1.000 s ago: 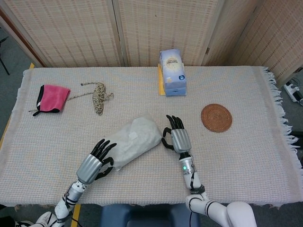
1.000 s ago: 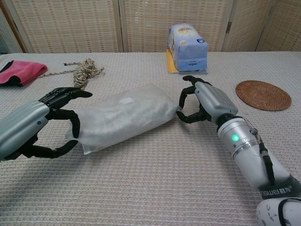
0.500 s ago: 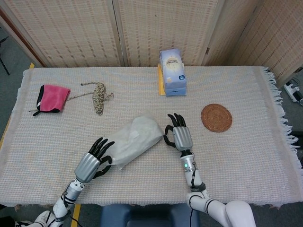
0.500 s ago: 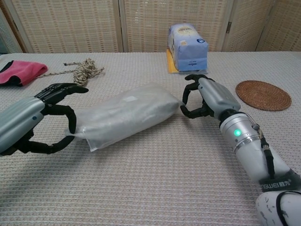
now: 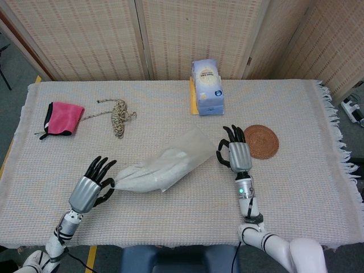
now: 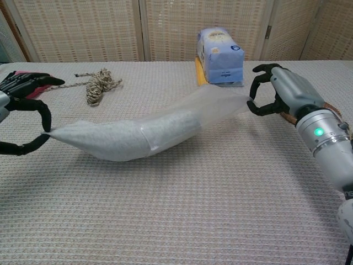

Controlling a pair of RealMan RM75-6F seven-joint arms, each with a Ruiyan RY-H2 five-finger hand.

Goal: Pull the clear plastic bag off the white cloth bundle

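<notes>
Pink cloth [image 5: 61, 117]: left edge
Rope coil [image 5: 118, 116]: upper left
Blue pack [image 5: 207, 86]: top centre
Woven coaster [image 5: 263, 141]: right of centre

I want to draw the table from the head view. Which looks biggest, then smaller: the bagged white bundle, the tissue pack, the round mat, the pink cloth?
1. Bagged white bundle, clearly largest.
2. Tissue pack.
3. Round woven mat and pink cloth look alike.

Legible text: none. Blue tissue pack [image 5: 207, 86], standing at the far side of the table: printed round emblem and lettering on its top face, too small and blurred to read in both head and chest views.
</notes>
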